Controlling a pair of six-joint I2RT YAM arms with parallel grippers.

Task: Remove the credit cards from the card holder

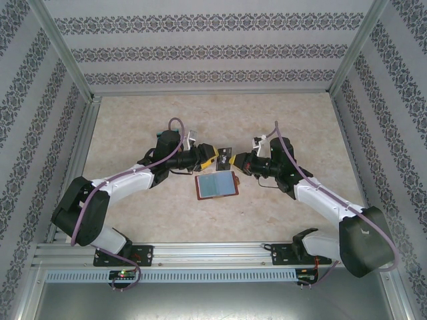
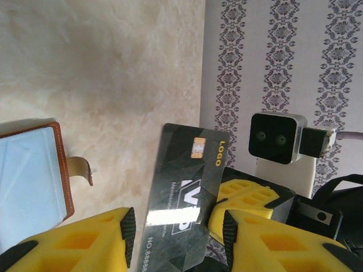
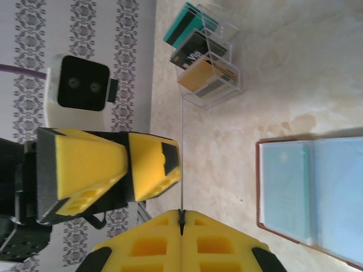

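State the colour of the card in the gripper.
The card is black with white and gold marks; clearest in left wrist view.

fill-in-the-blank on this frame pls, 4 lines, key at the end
The right gripper has its jaws ___ on the black card.
The left gripper straddles that card with its jaws ___.
The card holder lies on the table, its sleeves facing ___.
In the clear stand, the card between the teal card and the tan card is ___.
Missing: shut; open; up; black

Yellow pincers [image 1: 213, 158]; black-and-white arms [image 1: 127, 179]; purple cables [image 1: 175, 125]
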